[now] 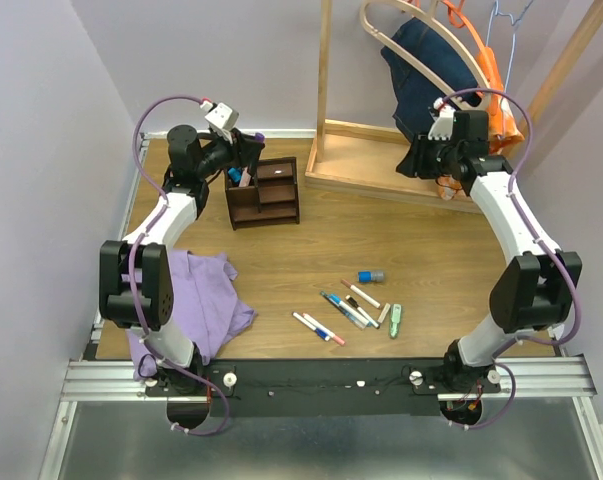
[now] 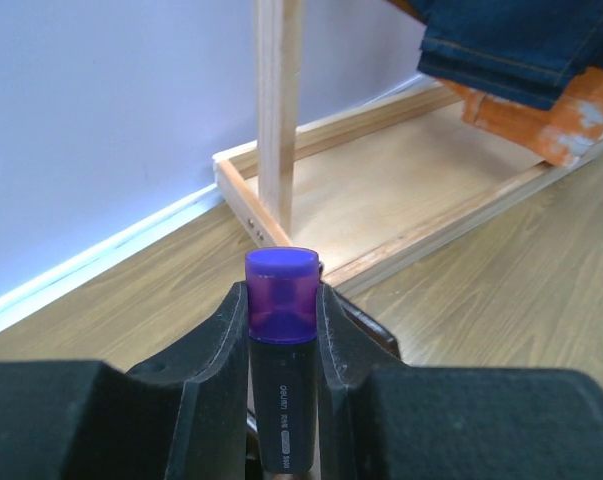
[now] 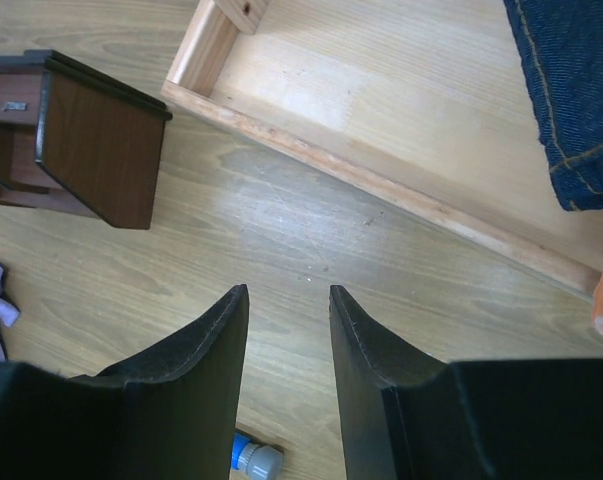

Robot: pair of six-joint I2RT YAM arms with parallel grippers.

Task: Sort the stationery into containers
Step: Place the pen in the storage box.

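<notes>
My left gripper (image 2: 281,290) is shut on a black highlighter with a purple cap (image 2: 281,300), held upright. In the top view this gripper (image 1: 249,150) hovers over the back left corner of the dark brown organiser (image 1: 264,192), where a pink pen (image 1: 243,180) stands in a compartment. My right gripper (image 3: 288,292) is open and empty, up by the rack base at the back right (image 1: 416,162). Loose on the table lie a blue-grey cylinder (image 1: 371,276) (image 3: 253,460), several pens (image 1: 346,308), two more pens (image 1: 318,328) and a pale green piece (image 1: 395,319).
A purple cloth (image 1: 206,295) lies at the front left beside the left arm. The light wooden rack base (image 1: 381,165) stands at the back right, with jeans (image 1: 421,70) and an orange hanger hanging over it. Walls close in on the left and at the back.
</notes>
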